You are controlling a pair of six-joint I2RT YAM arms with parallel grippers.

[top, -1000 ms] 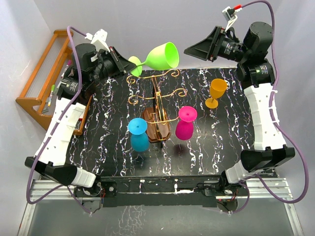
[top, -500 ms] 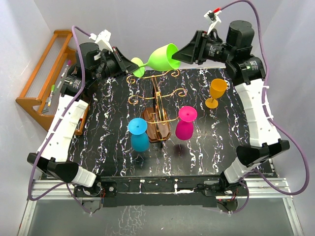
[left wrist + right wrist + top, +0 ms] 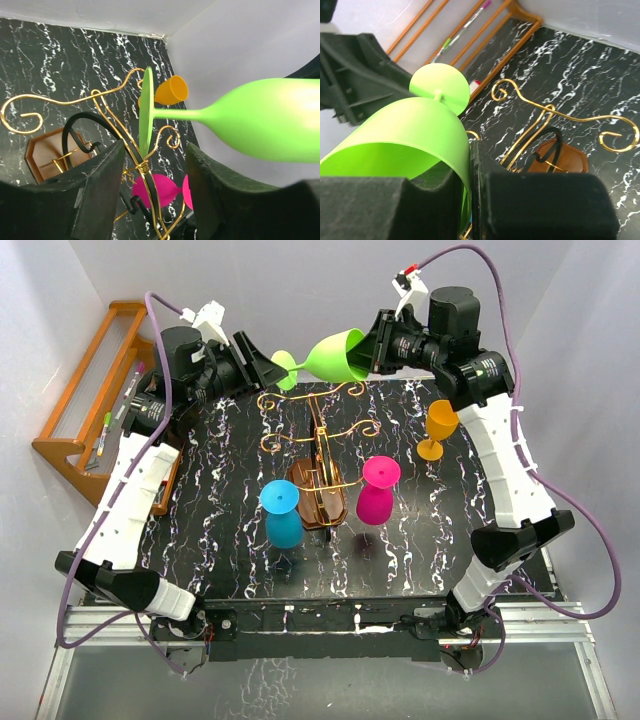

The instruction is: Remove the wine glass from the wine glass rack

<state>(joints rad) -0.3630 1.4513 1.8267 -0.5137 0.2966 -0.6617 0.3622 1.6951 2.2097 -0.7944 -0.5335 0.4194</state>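
Pinching wine glass (image 3: 335, 355) rim: right gripper (image 3: 469, 167), one finger inside bowl.

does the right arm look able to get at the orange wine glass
Likely not yet: the right gripper is pinched on the rim of the green wine glass. The orange wine glass stands alone beside that arm, nothing blocking it.

You have the wine glass rack (image 3: 322, 465) at the middle of the worktop (image 3: 230, 540); the near-left glass (image 3: 282, 515) sits just left of its base, foot uppermost; the near-right glass (image 3: 376, 490) sits just right, likewise; the far-right glass (image 3: 440, 428) stands upright, well apart; the wine glass (image 3: 335, 355) lies sideways above the rack's far end, foot by the left tool (image 3: 262, 365), rim in the right tool (image 3: 370, 345); the slatted shelf (image 3: 85, 410) sits beyond the worktop's left edge.
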